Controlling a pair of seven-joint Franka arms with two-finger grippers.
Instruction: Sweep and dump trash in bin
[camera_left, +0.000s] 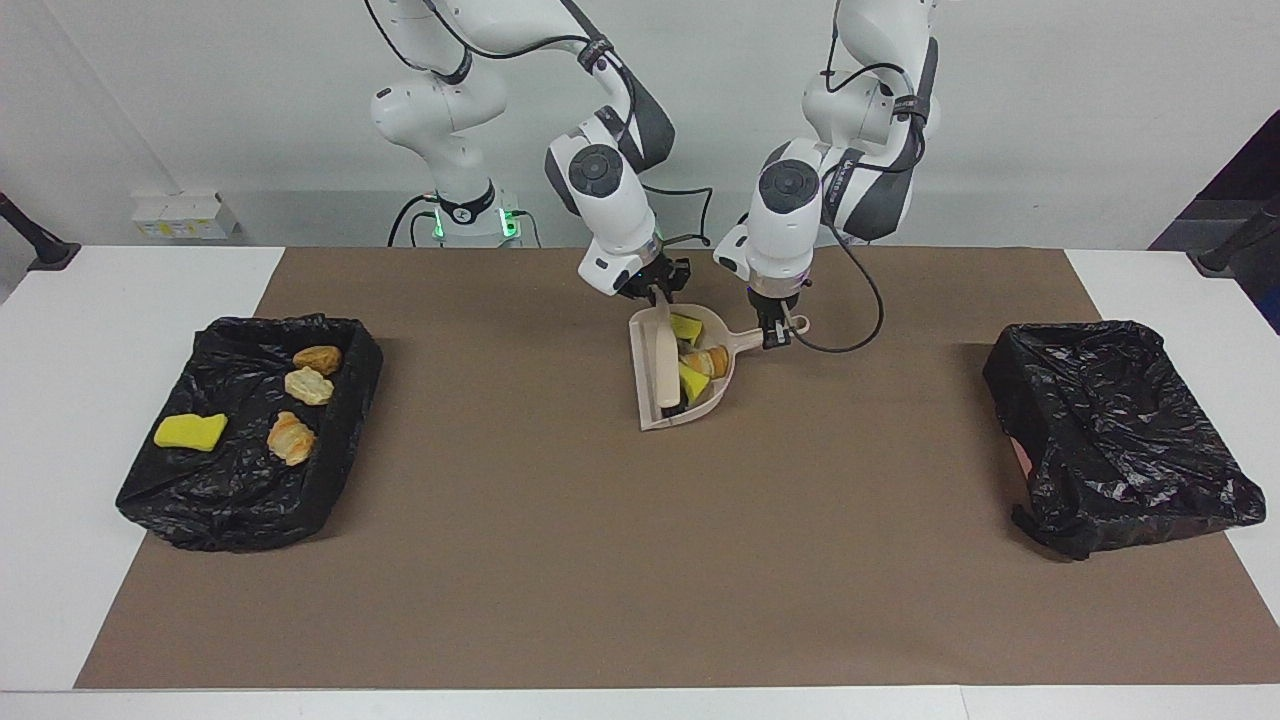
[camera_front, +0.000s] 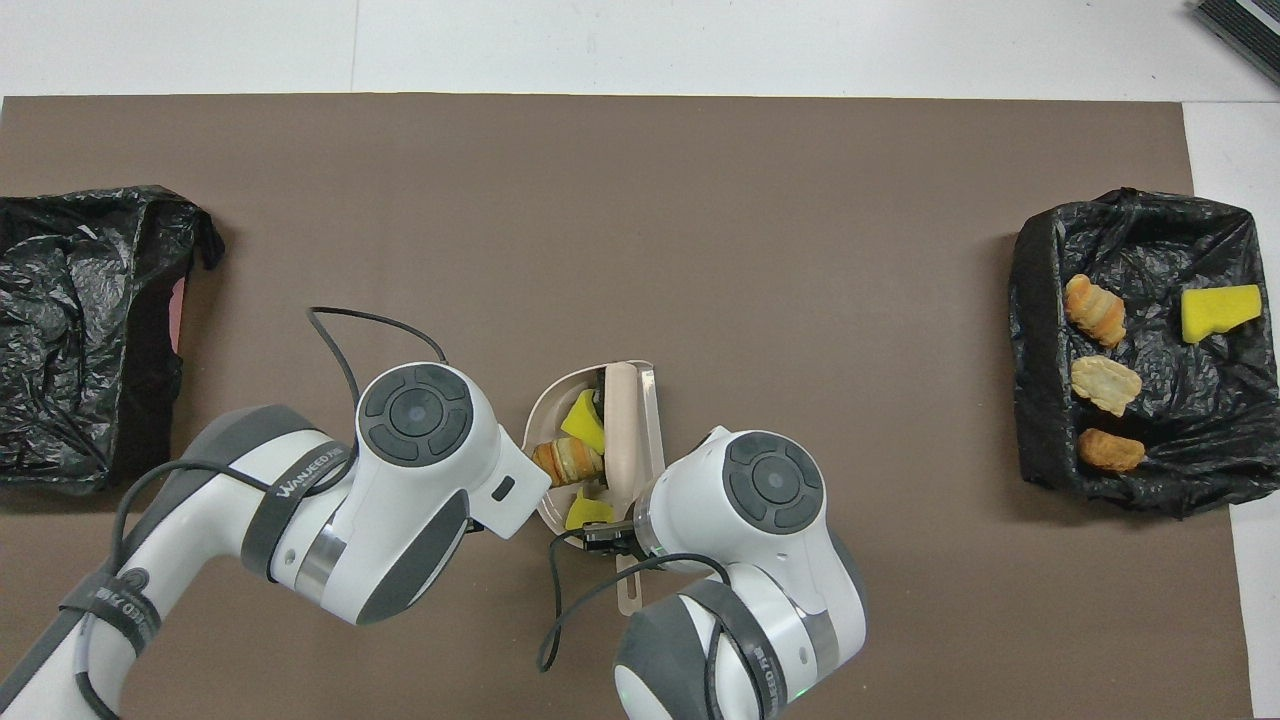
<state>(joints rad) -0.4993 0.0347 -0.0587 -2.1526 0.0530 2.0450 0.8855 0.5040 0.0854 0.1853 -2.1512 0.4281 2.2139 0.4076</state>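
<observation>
We judge the trash (camera_left: 697, 360) light, soft and quick to tumble, so we carry it by the dustpan (camera_left: 645, 404), not by pinching. It lies in the pan between both grippers: left gripper (camera_left: 771, 334) clamped on the dustpan handle, right gripper (camera_left: 655, 291) clamped on the brush (camera_left: 663, 362).

The dustpan (camera_left: 682, 372), at the middle of the desk (camera_left: 600, 560), holds two yellow wedges (camera_left: 686, 326) and a pastry piece (camera_left: 708, 360). The right gripper (camera_left: 658, 290) clamps the brush (camera_left: 664, 365), which lies inside the dustpan. The left gripper (camera_left: 772, 335) grips the dustpan's handle. Four more bits (camera_left: 300, 385) lie in the black-lined bin (camera_left: 240, 490) toward the right arm's end.
</observation>
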